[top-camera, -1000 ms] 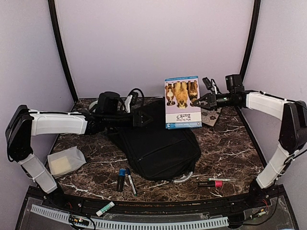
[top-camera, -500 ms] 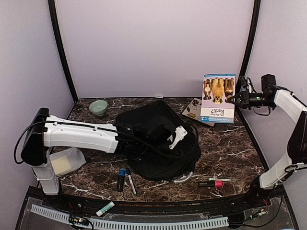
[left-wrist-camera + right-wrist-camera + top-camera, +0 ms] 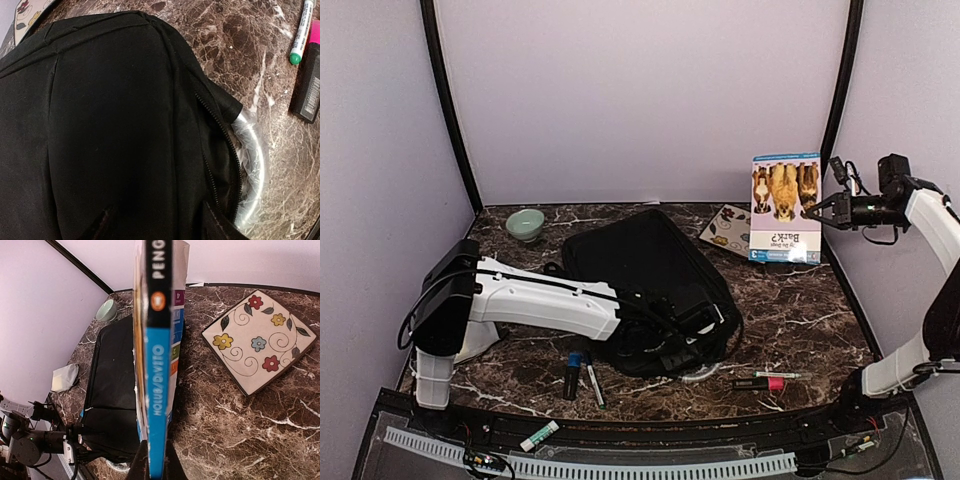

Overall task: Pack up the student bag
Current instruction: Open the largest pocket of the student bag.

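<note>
The right gripper [image 3: 817, 211], clamped on the book [image 3: 785, 205], has swung aside; the left gripper [image 3: 705, 318], jaws apart, now reaches the student bag [image 3: 630, 260], likely to unzip it.

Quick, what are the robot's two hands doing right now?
Left gripper: jaws open, over the black bag.
Right gripper: closed on the book.

Book [image 3: 156, 390] spine reads "PENG" and "HOLUB/DIVITO"; cover [image 3: 785, 205] shows "Bark?" (upside down)
</note>
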`<control>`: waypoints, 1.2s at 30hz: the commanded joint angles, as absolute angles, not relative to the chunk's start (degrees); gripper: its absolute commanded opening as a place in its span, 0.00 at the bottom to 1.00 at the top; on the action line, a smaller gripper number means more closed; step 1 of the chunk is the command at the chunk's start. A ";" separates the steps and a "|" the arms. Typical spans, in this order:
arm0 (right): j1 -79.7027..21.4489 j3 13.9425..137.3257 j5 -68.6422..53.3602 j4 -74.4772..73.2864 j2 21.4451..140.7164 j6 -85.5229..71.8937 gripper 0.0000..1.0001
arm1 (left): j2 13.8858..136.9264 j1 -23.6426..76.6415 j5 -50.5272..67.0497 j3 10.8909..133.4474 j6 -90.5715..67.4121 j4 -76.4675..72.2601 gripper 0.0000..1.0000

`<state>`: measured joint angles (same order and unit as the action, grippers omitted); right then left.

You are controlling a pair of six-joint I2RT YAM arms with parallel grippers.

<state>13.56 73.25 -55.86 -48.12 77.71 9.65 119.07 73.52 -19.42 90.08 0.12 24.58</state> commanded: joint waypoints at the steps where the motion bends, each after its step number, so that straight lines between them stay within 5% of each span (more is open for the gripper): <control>1: 13.78 73.97 -57.13 -48.37 77.48 11.25 0.00 | 120.03 73.31 -19.93 94.01 0.30 29.78 0.56; 7: 13.80 74.16 -58.65 -48.06 78.18 10.43 0.00 | 118.50 73.35 -7.91 94.69 -2.59 27.73 0.58; 14: 13.80 74.01 -59.31 -47.90 78.00 9.93 0.00 | 121.94 73.30 -19.20 96.46 -3.25 31.78 0.57; 25: 13.74 80.30 -59.50 -52.69 77.97 11.80 0.00 | 123.00 70.40 -21.61 97.83 -2.62 32.00 0.50; 33: 13.47 82.37 -62.93 -55.71 79.57 13.44 0.00 | 123.18 64.01 -20.88 101.28 0.71 30.07 0.08; 36: 13.40 82.32 -64.10 -58.43 80.38 15.62 0.00 | 122.54 61.65 -20.52 102.98 3.43 27.77 0.00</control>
<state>13.56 81.93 -60.14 -55.20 79.35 12.29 123.70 66.41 -17.41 99.83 -0.10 29.95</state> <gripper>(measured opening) 0.035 0.026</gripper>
